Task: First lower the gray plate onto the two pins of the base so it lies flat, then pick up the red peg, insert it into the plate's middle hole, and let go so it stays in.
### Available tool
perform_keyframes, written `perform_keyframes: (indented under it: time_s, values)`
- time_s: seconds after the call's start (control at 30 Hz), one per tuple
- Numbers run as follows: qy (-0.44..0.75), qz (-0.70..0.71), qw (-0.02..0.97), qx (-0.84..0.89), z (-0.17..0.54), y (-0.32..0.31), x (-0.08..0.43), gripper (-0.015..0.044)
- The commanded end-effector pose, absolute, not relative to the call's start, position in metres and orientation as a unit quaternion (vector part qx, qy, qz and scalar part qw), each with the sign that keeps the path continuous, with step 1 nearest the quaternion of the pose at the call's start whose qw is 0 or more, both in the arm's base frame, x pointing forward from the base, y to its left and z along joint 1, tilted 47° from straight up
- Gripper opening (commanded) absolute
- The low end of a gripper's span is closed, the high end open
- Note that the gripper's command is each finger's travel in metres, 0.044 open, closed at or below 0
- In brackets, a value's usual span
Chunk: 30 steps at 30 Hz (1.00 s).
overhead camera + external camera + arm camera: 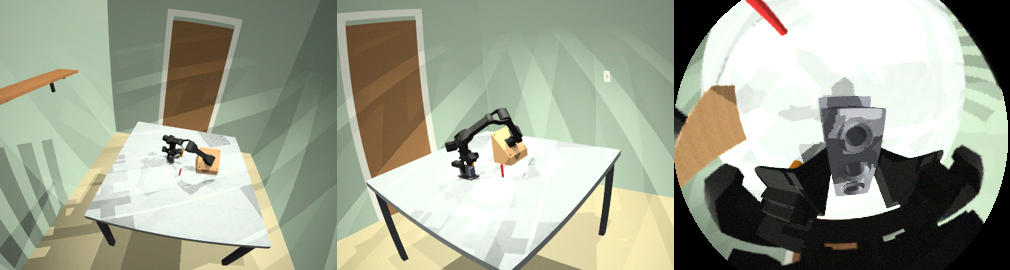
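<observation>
The gray plate, a thick block with three holes in a row (170,160) (471,171) (833,150), is upright between the fingers. My gripper (170,156) (467,165) (848,146) is shut on it from both sides. The flat gray base (463,176) (845,101) is directly beneath the plate, and its edge shows past the plate's end. Its pins are hidden. Whether the plate touches the base or sits fully flat I cannot tell. The red peg (180,171) (502,170) (769,18) is apart from the gripper, beside the wooden block.
An orange peg (181,153) (473,165) (796,164) stands close beside the gripper, partly hidden by it. A large wooden block (206,171) (500,153) (710,131) with a sloped top bears the arm's black mount. The white table (168,208) (494,205) carries everything.
</observation>
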<state>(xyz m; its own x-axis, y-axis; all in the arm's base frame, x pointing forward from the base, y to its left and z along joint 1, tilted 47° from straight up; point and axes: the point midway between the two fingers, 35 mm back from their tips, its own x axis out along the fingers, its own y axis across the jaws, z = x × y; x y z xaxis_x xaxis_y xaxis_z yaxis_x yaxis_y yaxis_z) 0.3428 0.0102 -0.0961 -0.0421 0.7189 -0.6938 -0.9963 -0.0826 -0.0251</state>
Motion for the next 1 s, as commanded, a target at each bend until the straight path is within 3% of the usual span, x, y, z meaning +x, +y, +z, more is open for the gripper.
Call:
perform_keyframes:
  time_s: [0.0,0.3,0.47,0.73,0.97]
  values:
    - [0.244,0.679,0.631,-0.284,-0.096,0.010,0.343,0.0210]
    - [0.244,0.679,0.631,-0.284,-0.096,0.010,0.343,0.0440]
    - [0.244,0.679,0.631,-0.284,-0.094,0.008,0.344,0.0440]
    - [0.247,0.679,0.632,-0.281,-0.018,-0.074,0.348,0.0440]
    - [0.251,0.677,0.634,-0.276,-0.016,-0.077,0.350,0.0440]
